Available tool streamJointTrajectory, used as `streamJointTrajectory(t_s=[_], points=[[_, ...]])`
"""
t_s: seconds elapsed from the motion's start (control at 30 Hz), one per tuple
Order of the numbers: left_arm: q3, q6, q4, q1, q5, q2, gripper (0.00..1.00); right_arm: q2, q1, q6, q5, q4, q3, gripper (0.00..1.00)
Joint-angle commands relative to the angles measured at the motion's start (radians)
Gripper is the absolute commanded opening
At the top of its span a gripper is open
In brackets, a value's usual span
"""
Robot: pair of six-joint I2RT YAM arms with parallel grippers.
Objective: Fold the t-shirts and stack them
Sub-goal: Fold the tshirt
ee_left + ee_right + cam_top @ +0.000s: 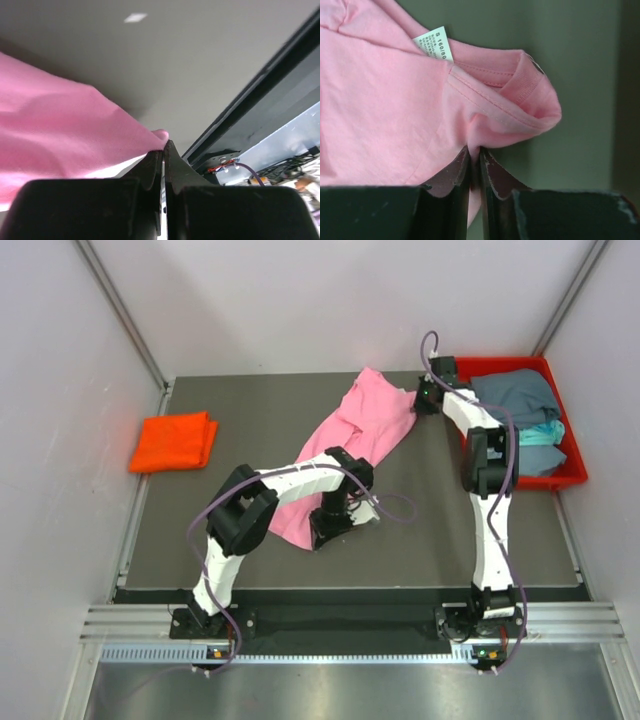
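A light pink t-shirt (pixel 372 420) lies stretched in a diagonal band across the dark table. Its near end is pinched in my left gripper (pixel 325 530), whose jaws are shut on a corner of the cloth (pixel 60 125) that pokes out at the fingertips (pixel 164 147). My right gripper (pixel 425 400) is shut on a fold of the same shirt (pixel 395 110) just under the collar, next to the white size label (pixel 436 44). A bright orange t-shirt (pixel 175 442) lies folded at the left edge.
A red plastic tray (pixel 575 477) stands at the back right beside the right arm. It holds a grey-blue shirt (pixel 515 395) and a teal one (pixel 540 435). White walls close in the table (pixel 250 410) on three sides.
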Motion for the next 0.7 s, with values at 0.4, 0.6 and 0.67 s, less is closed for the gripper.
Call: streamJointTrajectory(t_s=[0.4, 0.6, 0.67], points=[[0.224, -0.03, -0.055, -0.212, 0.066, 0.113, 0.0, 0.182, 0.018, 0.104, -0.061, 0.146, 0.279, 0.15], [0.35, -0.025, -0.052, -0.255, 0.06, 0.183, 0.0, 0.197, 0.016, 0.121, -0.075, 0.189, 0.308, 0.14], [0.402, -0.022, -0.05, -0.26, 0.055, 0.211, 0.0, 0.199, 0.016, 0.13, -0.084, 0.207, 0.316, 0.14]])
